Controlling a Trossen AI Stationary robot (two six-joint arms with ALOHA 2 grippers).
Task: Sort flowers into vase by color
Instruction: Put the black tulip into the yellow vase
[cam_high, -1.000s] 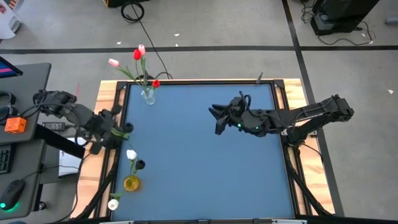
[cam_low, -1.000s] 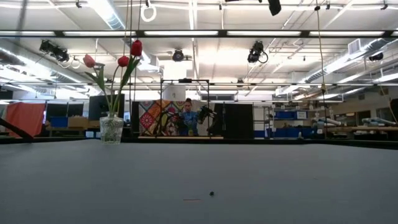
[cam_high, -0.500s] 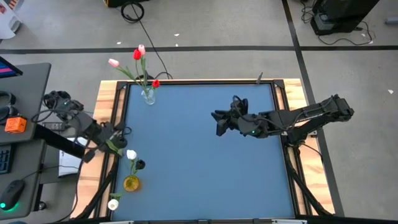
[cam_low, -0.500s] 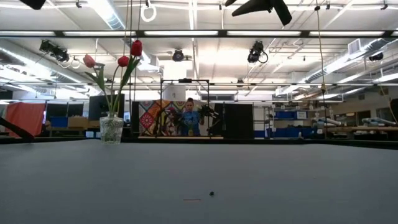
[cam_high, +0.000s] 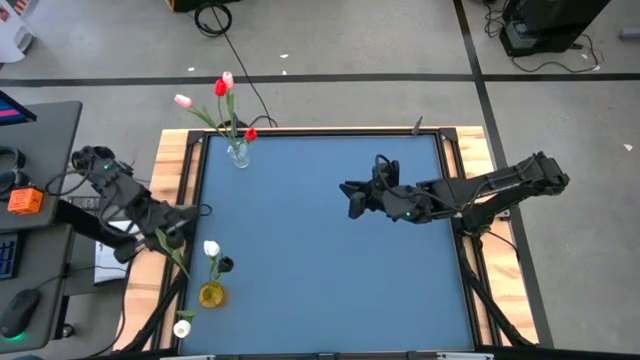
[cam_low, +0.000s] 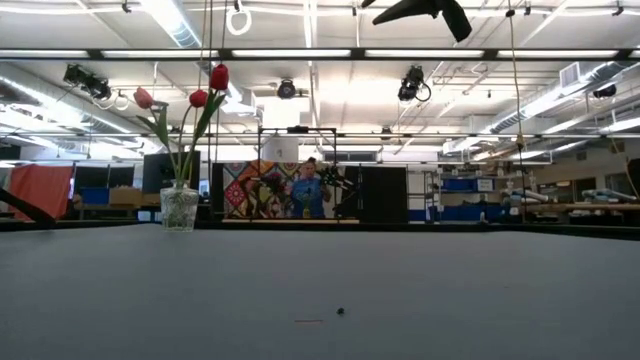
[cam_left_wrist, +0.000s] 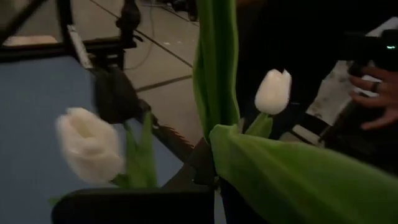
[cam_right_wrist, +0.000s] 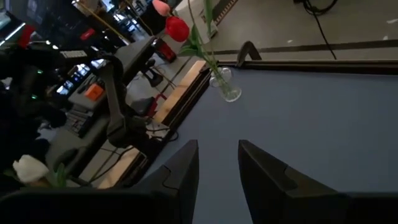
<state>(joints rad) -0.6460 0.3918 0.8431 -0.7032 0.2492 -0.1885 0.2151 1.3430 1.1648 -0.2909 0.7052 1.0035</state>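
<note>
A clear glass vase (cam_high: 238, 153) at the table's far left holds red (cam_high: 221, 87) and pink (cam_high: 183, 101) tulips; it also shows in the low view (cam_low: 179, 208). A small yellow vase (cam_high: 211, 295) near the left edge holds two white tulips (cam_high: 211, 248) (cam_high: 181, 328), which also show in the left wrist view (cam_left_wrist: 90, 143) (cam_left_wrist: 273, 91). My left gripper (cam_high: 168, 232) is over the table's left edge, shut on a green tulip stem (cam_high: 178, 256); that flower's head is hidden. My right gripper (cam_high: 350, 197) hovers open and empty above the table's middle. My left gripper holds a tulip by its green stem (cam_left_wrist: 214, 143), where a broad leaf (cam_left_wrist: 298, 180) branches off, between its two dark fingers. The stem reaches out past the fingers toward the yellow vase, lifted clear of the table. The fingers hide the exact place of contact.
A wooden frame (cam_high: 178, 150) borders the blue table top. A desk with an orange box (cam_high: 25, 200) stands left of the table. A person's hand (cam_left_wrist: 379, 87) shows beyond the left edge, and a person (cam_low: 310, 190) stands far behind the table.
My left gripper has gone toward the table's left and near edges with the green stem and has turned, so the stem now points toward the yellow vase. My right gripper has tipped a little, and its fingers now show at the low view's top.
</note>
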